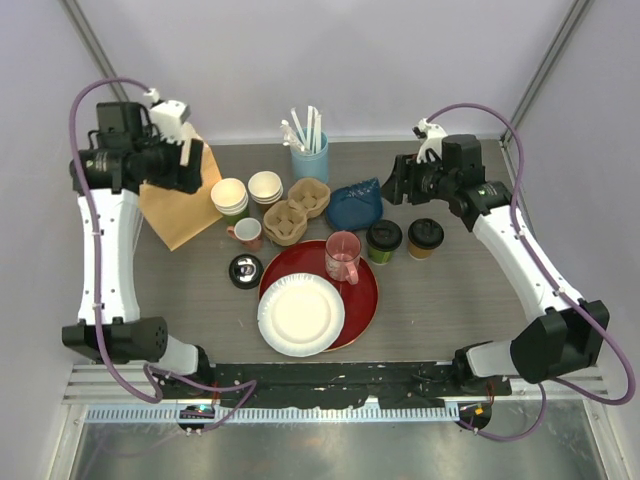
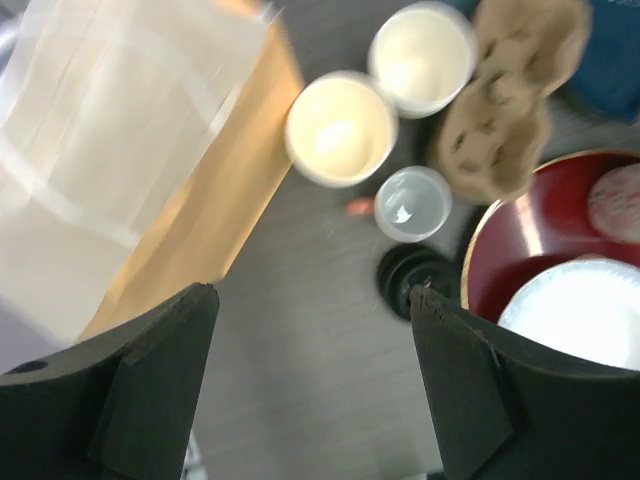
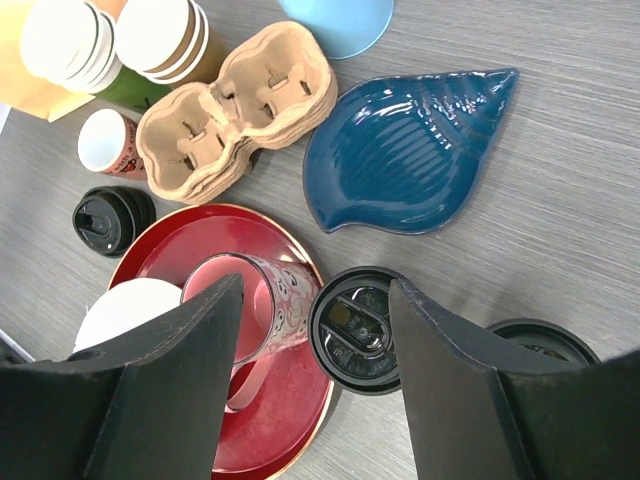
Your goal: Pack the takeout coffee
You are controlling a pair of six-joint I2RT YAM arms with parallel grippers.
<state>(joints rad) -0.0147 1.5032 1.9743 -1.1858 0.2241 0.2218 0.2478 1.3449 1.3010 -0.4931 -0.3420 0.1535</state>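
Takeout coffee: green cup (image 1: 383,240) and brown cup (image 1: 425,238), both black-lidded, upright, side by side on the table (image 1: 450,300), just right of the red plate (image 1: 370,299). On that plate, a white paper plate (image 1: 300,316) at the near side and a pink mug (image 1: 342,257) at the far right, just beside the green cup. Far of centre, a blue tumbler (image 1: 310,160) holding white cutlery (image 1: 305,125).

Right claw (image 3: 315,370) spread apart, gripping nothing, hanging above and just far of the green cup; brown cup further right. Left claw (image 2: 315,390) spread wide, gripping nothing, over the edge of the paper bag (image 2: 150,150) at far left, well apart from both cups.

Seen from the right wrist only: sip-hole detail on the green cup's lid, framed between the fingers. From the left wrist, close up: 2 lidless cups (image 2: 340,128), a small mug (image 2: 412,203), a loose black lid (image 2: 415,280); neither coffee in frame.
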